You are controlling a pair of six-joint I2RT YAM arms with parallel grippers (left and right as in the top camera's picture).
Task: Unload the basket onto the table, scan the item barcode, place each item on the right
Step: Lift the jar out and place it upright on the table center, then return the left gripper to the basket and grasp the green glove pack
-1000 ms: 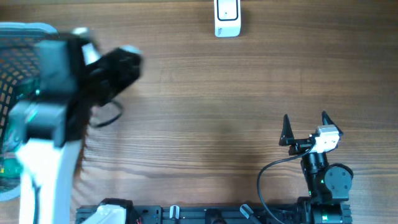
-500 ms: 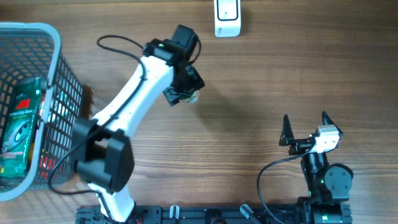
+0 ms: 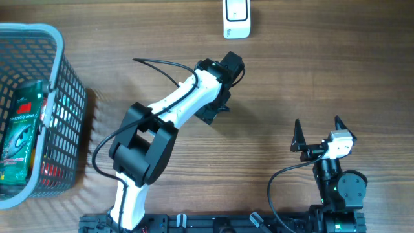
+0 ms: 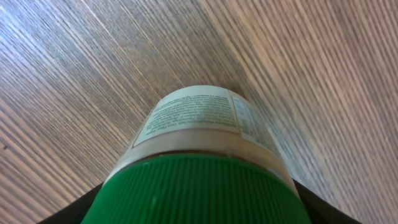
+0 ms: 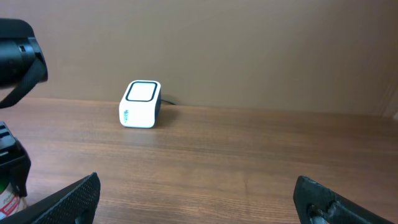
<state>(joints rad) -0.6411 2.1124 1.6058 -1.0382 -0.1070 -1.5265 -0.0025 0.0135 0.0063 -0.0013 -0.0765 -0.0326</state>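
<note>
Opening left jaws to let go of jar's cap on the table, with right jaws parked apart.

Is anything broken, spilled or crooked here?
Nothing stands out. The green-lidded jar has its lid on with no spill around it, the white scanner sits flat and upright, and the basket stands upright with its packets inside.

Basket [image 3: 61, 77] with a packet [image 3: 19, 129] inside at the left edge of the counter [image 3: 310, 71], scanner [image 3: 236, 18] at the far edge, left hand [image 3: 215, 111] letting go of a jar [image 4: 199, 130] at the middle, right hand [image 3: 317, 126] front right
</note>
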